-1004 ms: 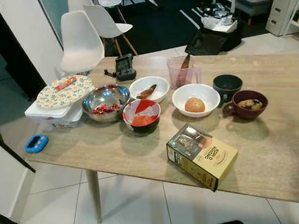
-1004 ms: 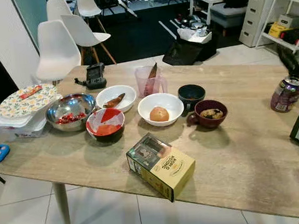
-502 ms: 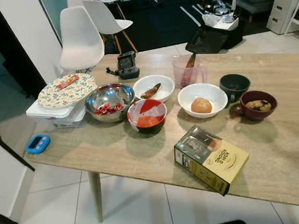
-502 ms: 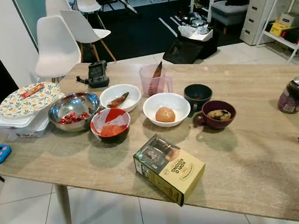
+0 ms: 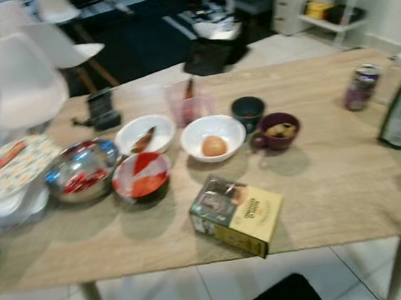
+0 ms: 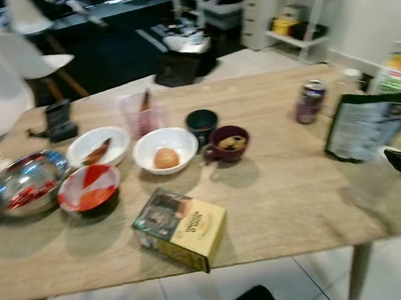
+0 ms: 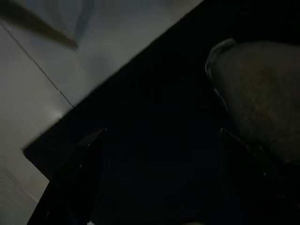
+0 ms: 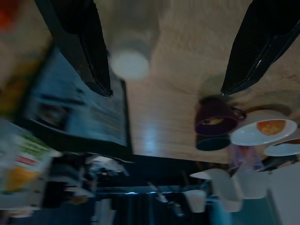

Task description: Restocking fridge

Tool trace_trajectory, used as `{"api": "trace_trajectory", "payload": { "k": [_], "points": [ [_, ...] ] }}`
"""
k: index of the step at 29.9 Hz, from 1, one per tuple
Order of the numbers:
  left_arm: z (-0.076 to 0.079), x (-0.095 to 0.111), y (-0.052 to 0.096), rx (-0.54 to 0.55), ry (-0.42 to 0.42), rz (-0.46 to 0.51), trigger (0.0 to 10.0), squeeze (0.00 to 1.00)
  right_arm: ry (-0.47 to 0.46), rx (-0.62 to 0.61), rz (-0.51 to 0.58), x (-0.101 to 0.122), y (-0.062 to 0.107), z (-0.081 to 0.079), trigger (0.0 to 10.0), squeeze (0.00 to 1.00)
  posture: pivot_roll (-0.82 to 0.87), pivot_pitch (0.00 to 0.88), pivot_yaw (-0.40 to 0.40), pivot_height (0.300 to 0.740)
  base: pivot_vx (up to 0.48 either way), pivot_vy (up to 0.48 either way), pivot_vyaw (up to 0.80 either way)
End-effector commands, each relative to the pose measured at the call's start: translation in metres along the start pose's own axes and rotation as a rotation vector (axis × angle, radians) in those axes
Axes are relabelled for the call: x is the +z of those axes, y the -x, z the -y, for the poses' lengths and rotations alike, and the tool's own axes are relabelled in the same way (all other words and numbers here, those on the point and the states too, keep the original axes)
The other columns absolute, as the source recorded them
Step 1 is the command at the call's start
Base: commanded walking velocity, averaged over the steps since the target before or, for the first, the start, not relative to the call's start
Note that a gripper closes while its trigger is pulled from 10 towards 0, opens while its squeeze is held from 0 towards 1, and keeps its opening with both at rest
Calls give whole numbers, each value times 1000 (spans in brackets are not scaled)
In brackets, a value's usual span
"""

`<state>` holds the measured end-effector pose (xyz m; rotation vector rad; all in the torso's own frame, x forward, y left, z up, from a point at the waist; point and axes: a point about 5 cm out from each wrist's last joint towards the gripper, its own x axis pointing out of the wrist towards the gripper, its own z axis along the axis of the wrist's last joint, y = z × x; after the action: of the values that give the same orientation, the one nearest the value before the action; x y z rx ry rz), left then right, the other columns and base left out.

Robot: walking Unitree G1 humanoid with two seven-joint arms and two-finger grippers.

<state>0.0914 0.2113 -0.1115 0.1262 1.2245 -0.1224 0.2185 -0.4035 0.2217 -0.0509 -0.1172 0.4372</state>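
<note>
Blurred table, dark pouch edge-cropped; right tool fingers apart, left tool unclear.

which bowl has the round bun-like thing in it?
The white bowl left of the maroon mug. The other white bowl holds a long brown piece.

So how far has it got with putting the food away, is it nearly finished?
Barely begun, by the look of it. Nothing looks put away: the bowls, such as the white bowl with a round item, the maroon mug, the yellow box, the can and the dark pouch all sit on the table. The right pincer is open and empty above the table near the pouch. Everything remains to be carried.
</note>
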Motion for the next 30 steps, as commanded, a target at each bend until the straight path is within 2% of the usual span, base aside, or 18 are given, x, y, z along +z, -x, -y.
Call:
{"api": "trace_trajectory", "payload": {
  "k": [1, 5, 11, 13, 14, 19, 23, 30],
  "points": [
    [13, 4, -2, -50, -7, 14, 10000, 0, 9, -1, 9, 2, -6, -3, 10000, 0, -83, 2, 6, 740, 0, 0, 0],
    [14, 3, -2, -52, -9, 12, 10000, 0, 26, -13, -10, -4, -22, -9, 10000, 0, -83, 4, 6, 740, 0, 0, 0],
    [14, 3, -2, -51, -11, 12, 10000, 0, 45, -64, -4, -11, -38, -10, 10000, 0, -80, 4, 5, 740, 0, 0, 0],
    [13, 3, -2, -49, -12, 12, 10000, 0, 52, -159, -32, -19, -47, -3, 10000, 0, -75, 4, 5, 740, 0, 0, 0],
    [12, 4, -2, -47, -12, 13, 10000, 0, 55, -257, -66, -24, -51, 5, 10000, 0, -75, 4, 5, 740, 0, 0, 0],
    [11, 3, -2, -43, -14, 12, 10000, 0, 64, -347, -124, -30, -55, 10, 10000, 0, -73, 7, 4, 740, 0, 0, 0],
    [11, 1, -2, -43, -12, 10, 10000, 0, 76, -355, -165, -34, -57, 9, 10000, 0, -72, 11, 3, 740, 0, 0, 0],
    [12, 0, -2, -45, -12, 7, 10000, 0, 71, -351, -165, -35, -60, 9, 10000, 0, -75, 13, 5, 740, 0, 0, 0]
  ]
}}
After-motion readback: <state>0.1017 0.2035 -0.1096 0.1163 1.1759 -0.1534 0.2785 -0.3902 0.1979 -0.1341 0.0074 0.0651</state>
